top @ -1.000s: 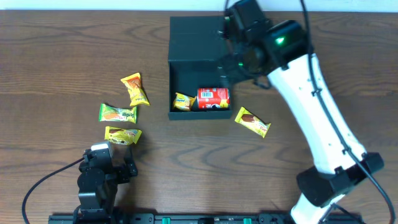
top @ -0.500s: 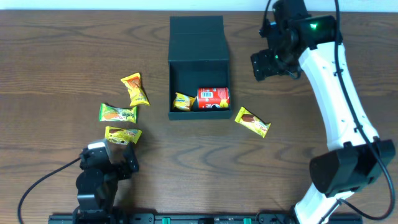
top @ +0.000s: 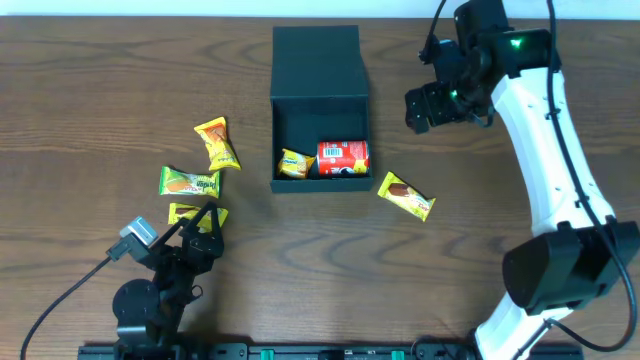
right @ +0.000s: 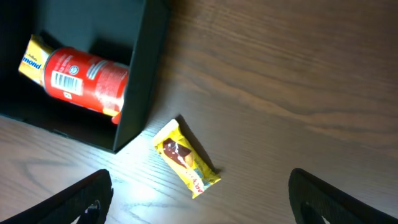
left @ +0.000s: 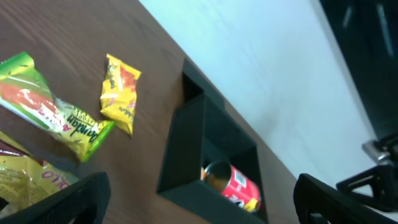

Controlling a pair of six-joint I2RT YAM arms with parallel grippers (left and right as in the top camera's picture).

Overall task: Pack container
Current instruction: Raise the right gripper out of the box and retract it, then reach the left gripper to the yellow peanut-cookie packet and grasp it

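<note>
Overhead, we see our right gripper [top: 428, 106] spread open and empty. The box [top: 322, 122] lies to its left, lid open, with a can [top: 343, 158] inside. Our left gripper [top: 203, 222] gapes open at a yellow packet [top: 180, 212], the box ahead to its right.

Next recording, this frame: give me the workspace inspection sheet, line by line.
Surface: wood table, no spills seen.
Job's things: container open, lid laid back; red can and small yellow packet inside.
Clutter: orange packet, green packet and lowest packet left of the container; brown-yellow packet right of it.
Grippers: left gripper open at the lowest packet; right gripper open, empty, right of the container.
Cables: black cable by the left arm; wrist cable on the right arm.
Surroundings: pale wall behind the table.
</note>
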